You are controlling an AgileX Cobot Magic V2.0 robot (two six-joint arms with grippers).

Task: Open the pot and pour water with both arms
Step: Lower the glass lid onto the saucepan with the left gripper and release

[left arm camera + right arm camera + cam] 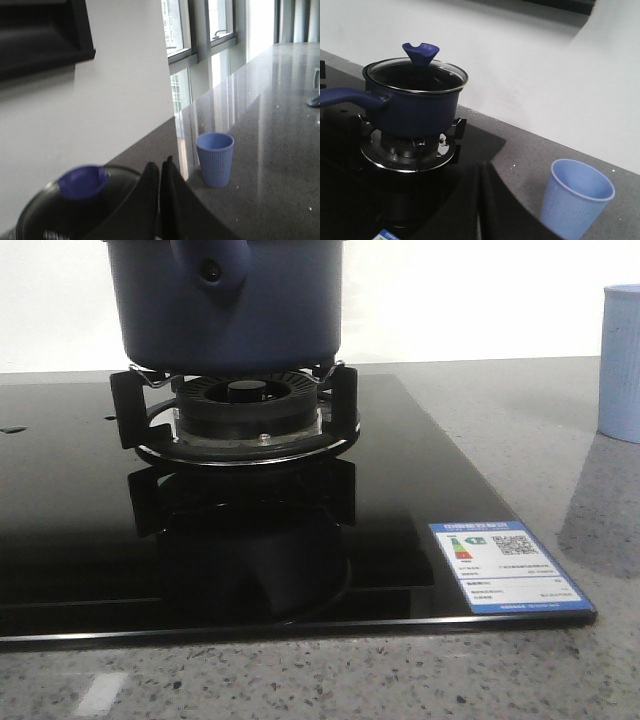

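Note:
The dark navy-blue pot (228, 310) stands on the gas burner (240, 415) of the black hob; its handle stub with a round hole points toward the front camera. In the right wrist view the pot (415, 105) has a glass lid (415, 75) with a blue knob (421, 52) on it. The left wrist view shows the lid (75, 210) and knob (82, 181) close beside my left gripper (160, 167), which is shut and empty. My right gripper (481, 167) is shut and empty, between the hob and the pale blue ribbed cup (575, 202). Neither gripper shows in the front view.
The pale blue cup (620, 360) stands on the grey speckled counter (520, 440) right of the hob; it also shows in the left wrist view (215, 159). The glossy black hob glass (200, 540) has a label (505, 568) at its front right corner. A white wall is behind.

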